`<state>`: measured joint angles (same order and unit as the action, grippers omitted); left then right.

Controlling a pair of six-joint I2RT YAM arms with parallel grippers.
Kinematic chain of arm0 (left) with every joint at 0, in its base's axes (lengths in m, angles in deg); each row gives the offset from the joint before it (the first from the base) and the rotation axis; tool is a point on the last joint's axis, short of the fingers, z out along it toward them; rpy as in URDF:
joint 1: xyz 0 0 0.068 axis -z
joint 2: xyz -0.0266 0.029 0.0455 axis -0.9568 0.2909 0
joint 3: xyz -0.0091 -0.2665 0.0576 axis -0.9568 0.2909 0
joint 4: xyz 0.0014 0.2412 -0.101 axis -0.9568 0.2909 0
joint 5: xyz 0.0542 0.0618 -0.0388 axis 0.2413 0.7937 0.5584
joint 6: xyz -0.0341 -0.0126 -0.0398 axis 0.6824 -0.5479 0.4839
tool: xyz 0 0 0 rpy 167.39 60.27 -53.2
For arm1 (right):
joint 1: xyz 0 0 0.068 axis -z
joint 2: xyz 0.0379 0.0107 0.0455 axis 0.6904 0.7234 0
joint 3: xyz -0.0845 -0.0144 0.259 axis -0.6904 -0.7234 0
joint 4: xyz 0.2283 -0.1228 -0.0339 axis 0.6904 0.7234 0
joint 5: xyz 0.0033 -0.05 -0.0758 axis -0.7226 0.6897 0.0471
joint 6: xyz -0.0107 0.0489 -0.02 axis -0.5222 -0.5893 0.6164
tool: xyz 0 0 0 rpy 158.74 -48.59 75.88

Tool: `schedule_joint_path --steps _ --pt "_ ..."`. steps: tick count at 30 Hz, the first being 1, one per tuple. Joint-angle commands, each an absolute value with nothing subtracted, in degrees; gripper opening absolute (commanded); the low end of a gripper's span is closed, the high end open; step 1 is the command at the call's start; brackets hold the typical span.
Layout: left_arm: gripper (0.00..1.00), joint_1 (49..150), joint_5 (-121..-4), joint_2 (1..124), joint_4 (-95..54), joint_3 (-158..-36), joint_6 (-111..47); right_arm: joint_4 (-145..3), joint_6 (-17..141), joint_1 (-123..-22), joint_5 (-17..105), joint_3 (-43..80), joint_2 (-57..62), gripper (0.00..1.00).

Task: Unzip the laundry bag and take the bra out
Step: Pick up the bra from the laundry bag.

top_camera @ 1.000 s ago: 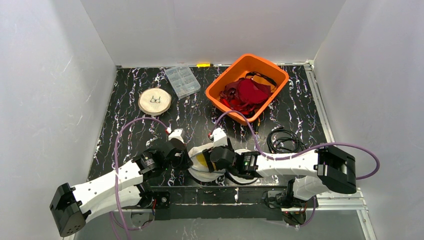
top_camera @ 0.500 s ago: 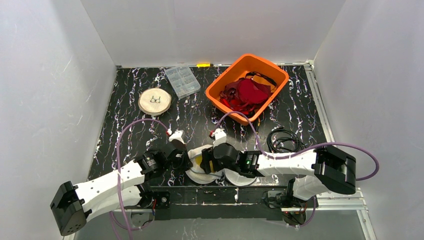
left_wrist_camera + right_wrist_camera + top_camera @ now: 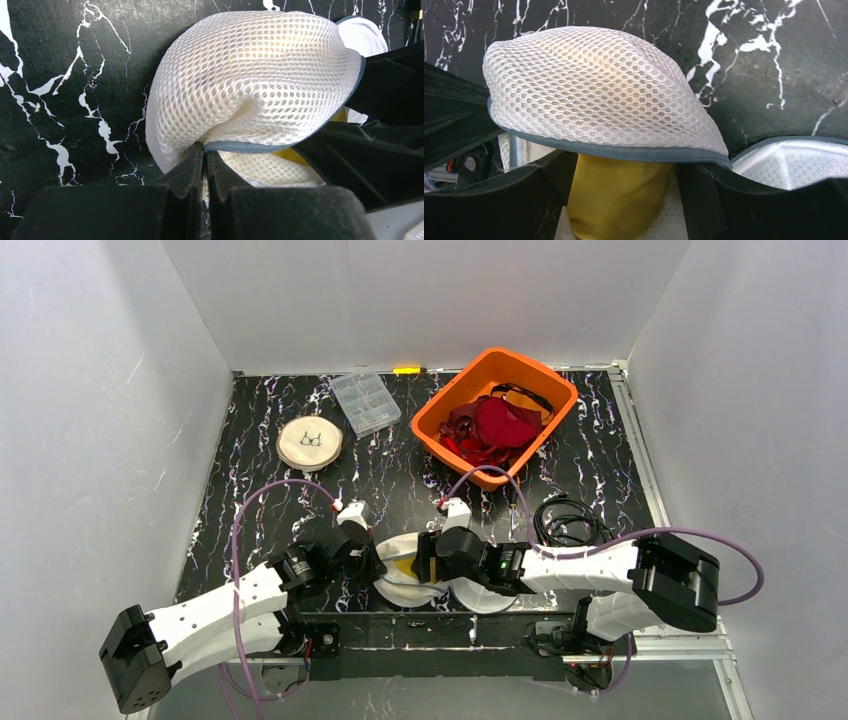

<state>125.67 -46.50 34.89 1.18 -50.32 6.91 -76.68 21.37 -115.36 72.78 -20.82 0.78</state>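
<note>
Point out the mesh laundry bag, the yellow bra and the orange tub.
laundry bag (image 3: 594, 85), right wrist view, on the mesh dome
bra (image 3: 616, 197), right wrist view, on the yellow cup under the zip
tub (image 3: 435, 420), top view, on its near-left rim

Black marble-veined table (image 3: 400, 465) between plain white walls (image 3: 110, 390).

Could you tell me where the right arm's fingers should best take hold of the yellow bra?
Probably its exposed yellow bra cup, showing in the gap under the mesh laundry bag lid. Come in at a downward slant through that unzipped opening, beneath the grey zipper edge, which the left gripper pinches.
</note>
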Motion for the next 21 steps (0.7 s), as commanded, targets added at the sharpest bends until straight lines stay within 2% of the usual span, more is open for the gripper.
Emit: schedule_joint_path --steps 1,4,9,17,21 --pt "0.0 125.4 -45.1 33.3 4.2 -49.3 6.9 -75.6 20.5 -113.9 72.8 -23.2 -1.9 0.79" --pt "0.0 125.4 -45.7 33.9 3.2 -48.9 7.1 -78.4 21.2 -113.4 68.6 -22.7 -0.3 0.76" --pt "0.0 125.5 -46.8 35.3 2.2 -49.0 7.5 -83.5 22.0 -113.4 64.7 -22.9 0.6 0.64" --pt "0.0 125.4 -46.6 35.4 2.4 -49.2 7.4 -83.6 23.5 -113.4 64.6 -22.0 -1.8 0.23" --pt "0.0 125.4 -45.8 34.9 3.9 -50.2 7.0 -79.1 26.6 -113.4 62.6 -18.7 -4.9 0.01"
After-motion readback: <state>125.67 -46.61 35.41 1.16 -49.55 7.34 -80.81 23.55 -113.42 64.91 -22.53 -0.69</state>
